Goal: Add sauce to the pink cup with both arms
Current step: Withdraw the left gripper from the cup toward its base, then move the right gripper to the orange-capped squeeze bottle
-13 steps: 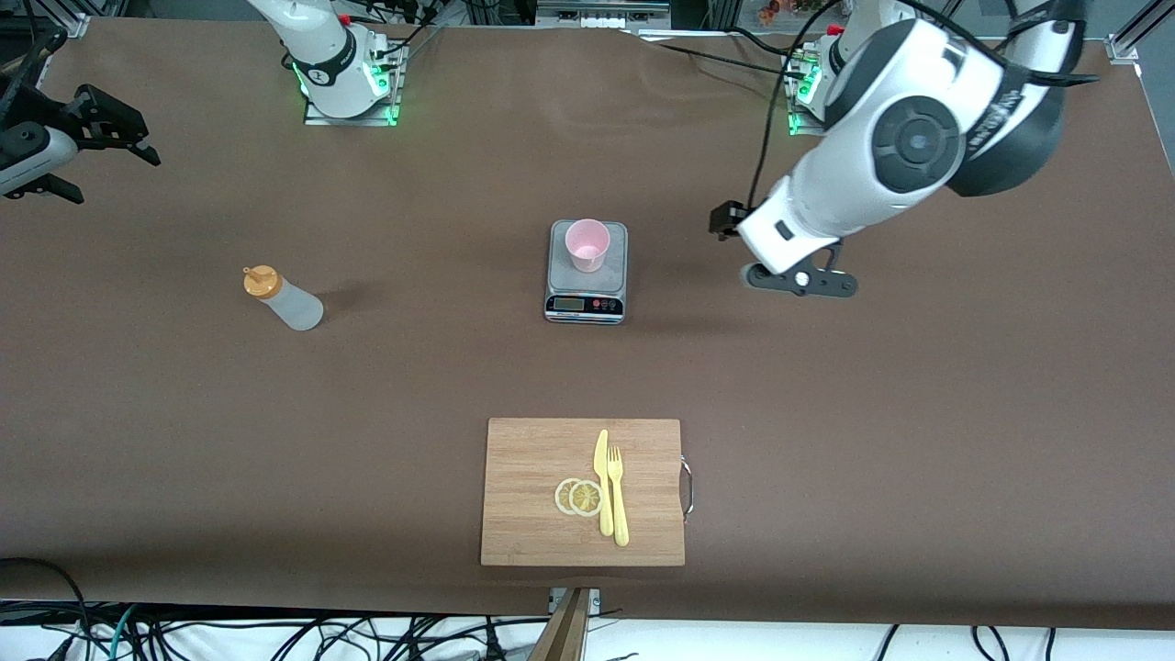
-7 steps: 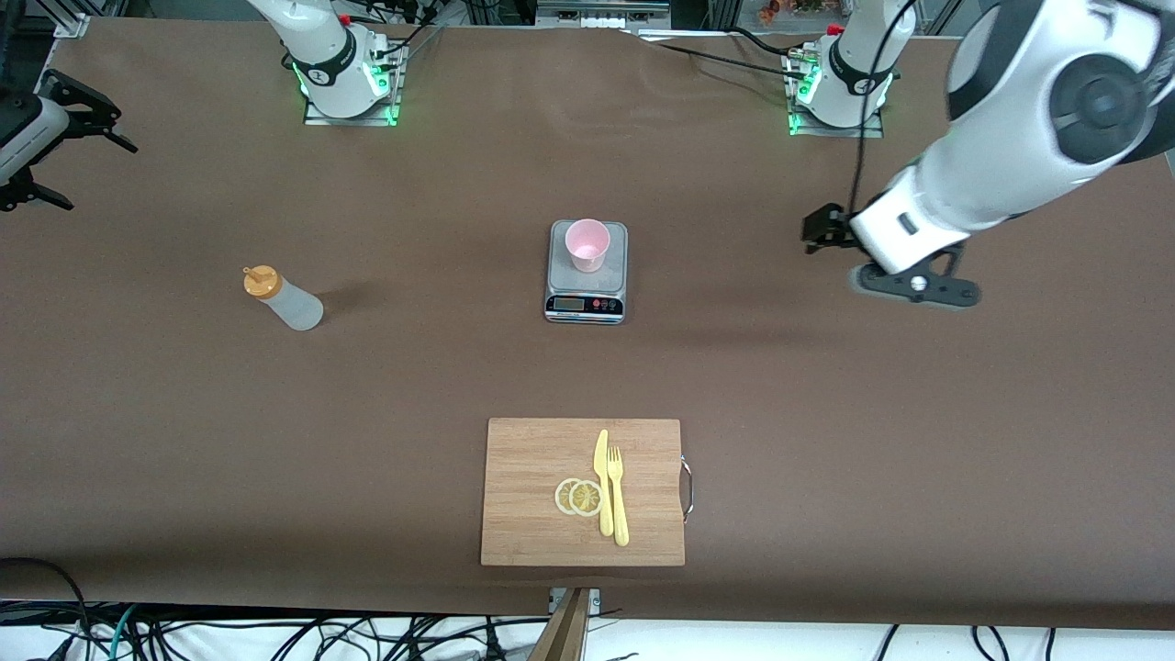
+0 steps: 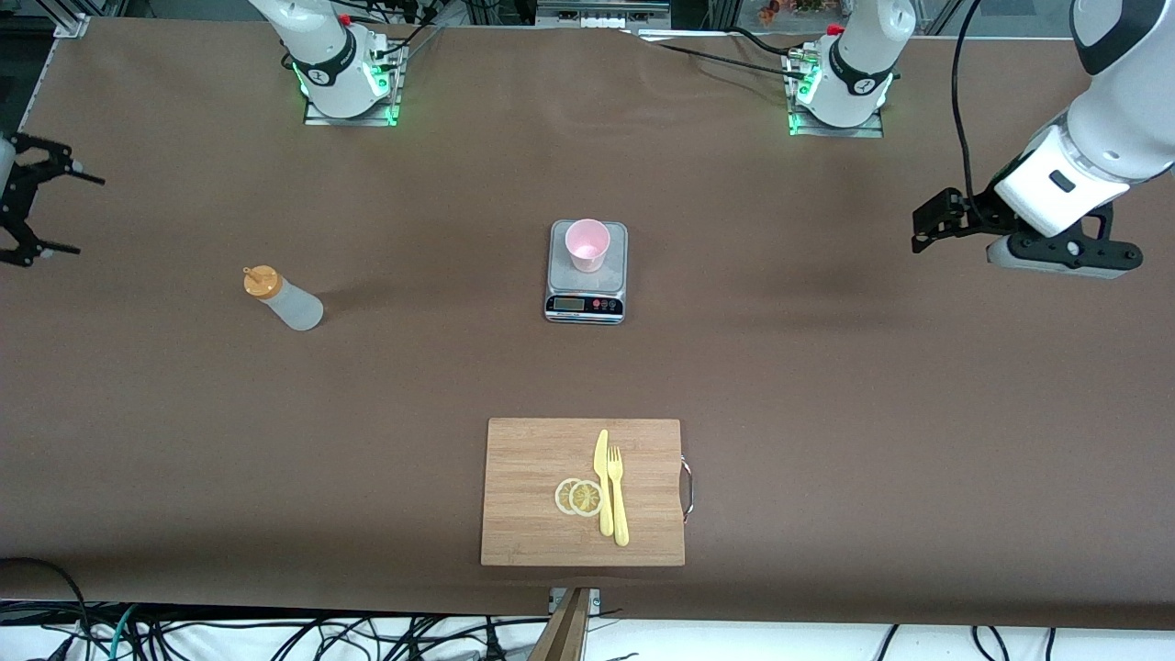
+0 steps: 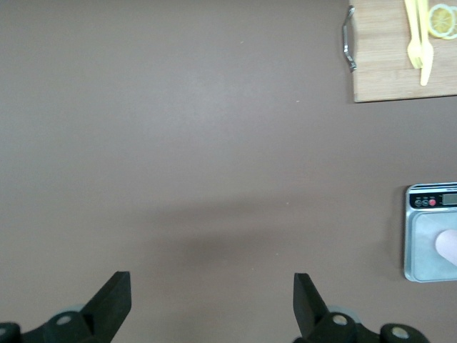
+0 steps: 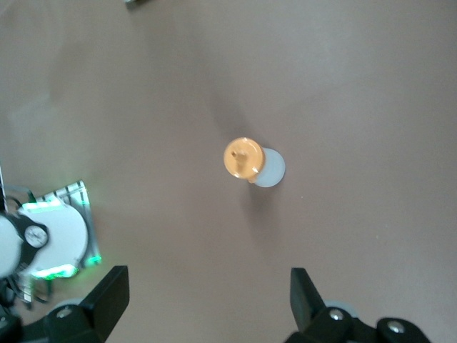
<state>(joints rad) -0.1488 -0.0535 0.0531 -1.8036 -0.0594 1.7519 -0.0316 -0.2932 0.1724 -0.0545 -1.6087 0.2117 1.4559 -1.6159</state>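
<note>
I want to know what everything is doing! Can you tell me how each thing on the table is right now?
sauce bottle: upright, cap on, untouched.
pink cup: upright on the scale.
scale: flat, holding the cup.
cutting board: flat, holding lemon slices, knife, fork.
left gripper: jaws open, empty.
right gripper: jaws open, empty.

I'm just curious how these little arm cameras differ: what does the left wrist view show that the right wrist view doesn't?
Only the left wrist view shows the cutting board with the fork, and the grey scale with an edge of the pink cup.

Only the right wrist view shows the sauce bottle and an arm's base.

Both show the brown table and that arm's own open fingers.
</note>
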